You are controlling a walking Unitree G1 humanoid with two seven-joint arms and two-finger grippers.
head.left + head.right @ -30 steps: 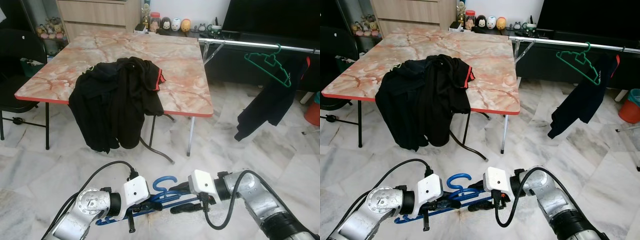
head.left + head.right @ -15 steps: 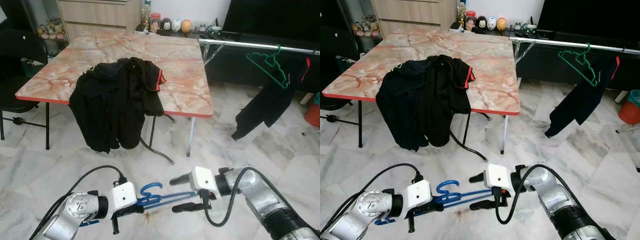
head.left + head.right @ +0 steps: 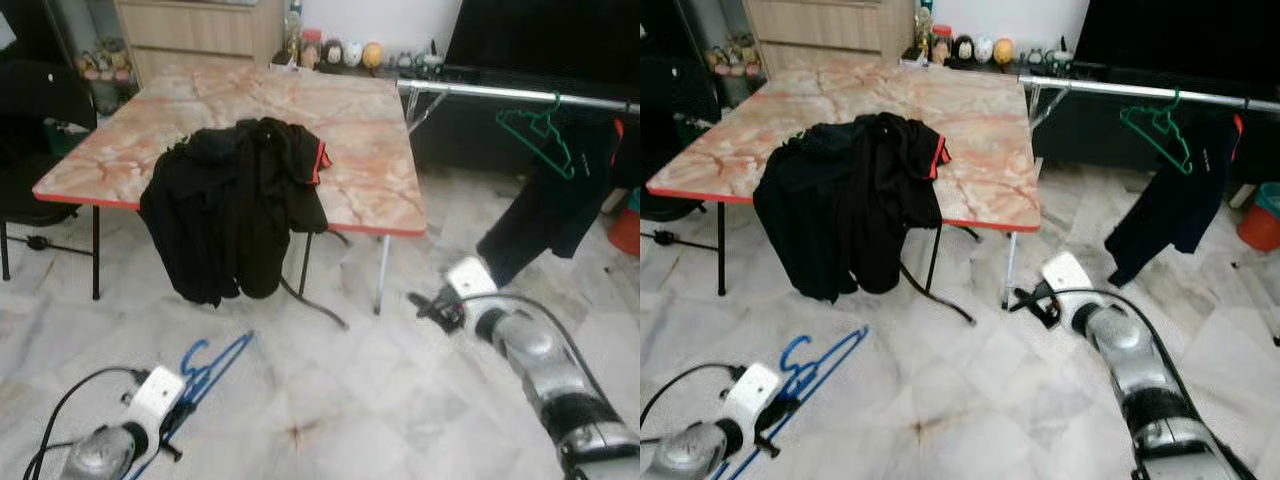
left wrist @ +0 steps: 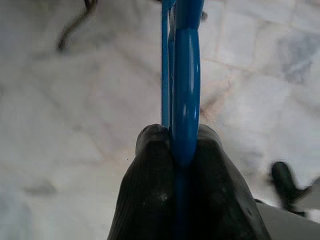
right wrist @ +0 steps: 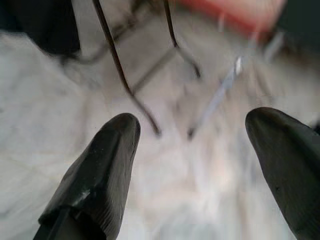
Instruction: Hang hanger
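Marble-patterned, the pink folding table [image 3: 350, 130] took the upper middle of the frame, a heap of black clothing [image 3: 235, 205] slumped over its near edge. At upper right ran the silver clothes rail [image 3: 520, 95], carrying a green wire-thin hanger [image 3: 540, 135] and a dark hanging garment [image 3: 545, 210].

Lower left, I had the blue plastic hanger [image 3: 205, 370] pinched in my left gripper [image 3: 165, 425], fingers [image 4: 150, 200] closed tight on one of its thin bars, hook end pointing up and away over the floor. I judged it light, fairly stiff and glossy enough to twist in the pads, so a firm hold near the neck below the hook would serve better for swinging it onto the rail.

My right gripper [image 3: 1032, 296] reached out at centre right, fingers [image 5: 95, 175] spread wide and empty.

Motion blur smeared both head views; I could not make out the hanger's lower end, cut off behind the left wrist.
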